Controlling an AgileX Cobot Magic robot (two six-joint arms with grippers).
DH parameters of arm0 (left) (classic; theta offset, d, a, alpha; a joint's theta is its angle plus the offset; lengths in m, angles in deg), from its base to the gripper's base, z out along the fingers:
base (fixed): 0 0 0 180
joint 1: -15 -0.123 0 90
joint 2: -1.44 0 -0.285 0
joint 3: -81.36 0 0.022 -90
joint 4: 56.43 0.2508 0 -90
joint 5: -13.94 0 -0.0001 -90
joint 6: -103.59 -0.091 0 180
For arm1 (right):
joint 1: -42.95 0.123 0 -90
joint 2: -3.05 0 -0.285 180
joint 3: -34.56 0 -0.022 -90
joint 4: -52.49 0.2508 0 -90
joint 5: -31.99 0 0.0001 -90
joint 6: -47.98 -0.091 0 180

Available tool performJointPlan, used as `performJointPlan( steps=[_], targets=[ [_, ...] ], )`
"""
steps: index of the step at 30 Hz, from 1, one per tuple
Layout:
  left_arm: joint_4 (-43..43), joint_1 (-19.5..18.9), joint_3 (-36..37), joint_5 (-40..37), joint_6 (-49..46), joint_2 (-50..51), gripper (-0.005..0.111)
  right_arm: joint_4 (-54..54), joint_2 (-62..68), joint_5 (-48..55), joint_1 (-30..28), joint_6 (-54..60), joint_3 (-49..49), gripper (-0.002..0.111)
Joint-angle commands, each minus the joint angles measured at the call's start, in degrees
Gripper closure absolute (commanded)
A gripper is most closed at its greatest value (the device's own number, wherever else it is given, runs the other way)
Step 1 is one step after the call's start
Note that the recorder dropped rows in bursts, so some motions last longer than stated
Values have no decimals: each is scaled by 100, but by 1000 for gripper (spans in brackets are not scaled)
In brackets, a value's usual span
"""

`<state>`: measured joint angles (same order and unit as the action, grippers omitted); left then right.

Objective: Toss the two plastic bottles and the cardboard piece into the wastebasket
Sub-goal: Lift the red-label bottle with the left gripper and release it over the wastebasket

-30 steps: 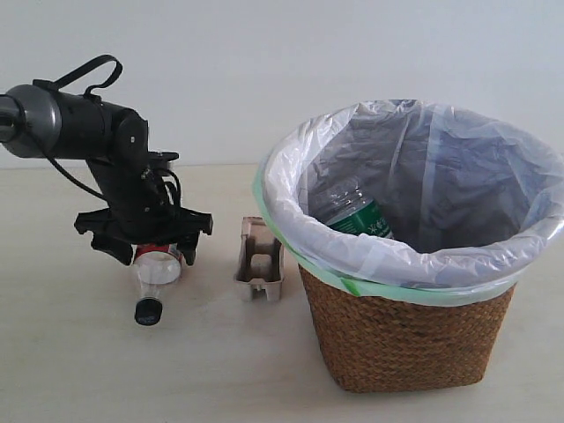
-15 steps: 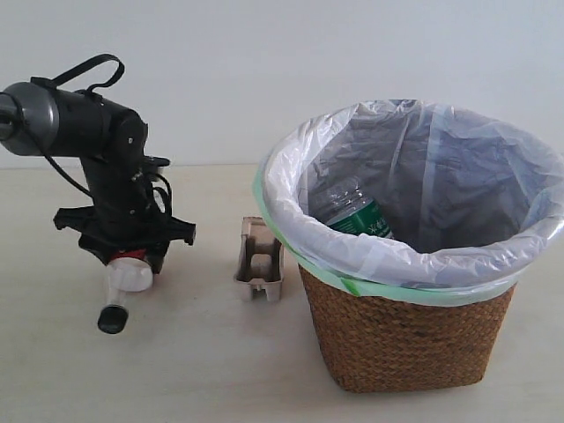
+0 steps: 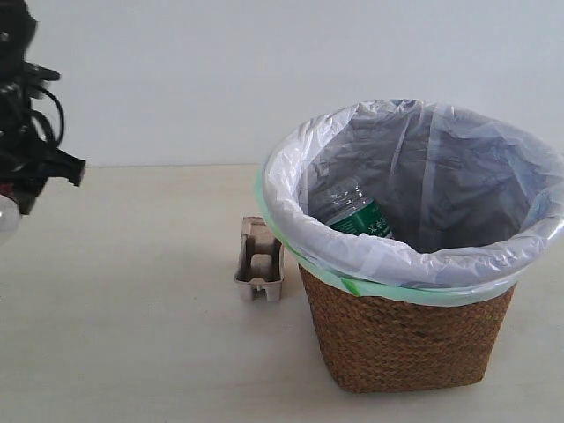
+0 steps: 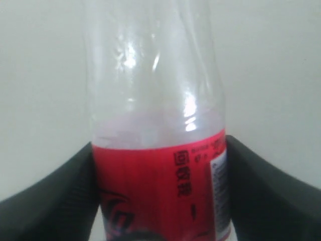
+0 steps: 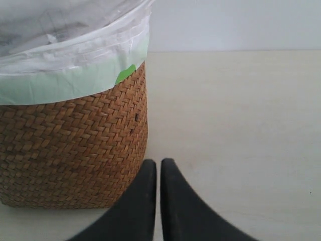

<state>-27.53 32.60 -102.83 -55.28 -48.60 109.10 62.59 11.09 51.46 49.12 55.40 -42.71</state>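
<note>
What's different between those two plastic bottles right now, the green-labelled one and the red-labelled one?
The green-labelled bottle sits inside the wastebasket; the red-labelled bottle is outside it, clamped in the left gripper. Their labels differ: green and white on one, red on the other. Both are clear plastic.

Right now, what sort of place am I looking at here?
Probably a robot test bench: a pale tabletop against a blank white wall, a black right gripper, and a brown woven wicker wastebasket beside a grey-brown moulded pulp tray.
</note>
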Motion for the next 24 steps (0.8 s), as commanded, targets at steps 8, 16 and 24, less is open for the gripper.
performJointPlan(
  steps=[8, 16, 24],
  targets=[
    [-707, -517, 2092, 639, -210, -2355, 103, -29, -25, -30, -30, 23, 5, 108],
    [-543, -1208, 2934, 306, -163, -2813, 103, -29, -25, -30, -30, 23, 5, 108],
    [-2034, -1246, 2885, 1922, -1549, -2542, 103, -29, -25, -30, -30, 23, 5, 108]
  ],
)
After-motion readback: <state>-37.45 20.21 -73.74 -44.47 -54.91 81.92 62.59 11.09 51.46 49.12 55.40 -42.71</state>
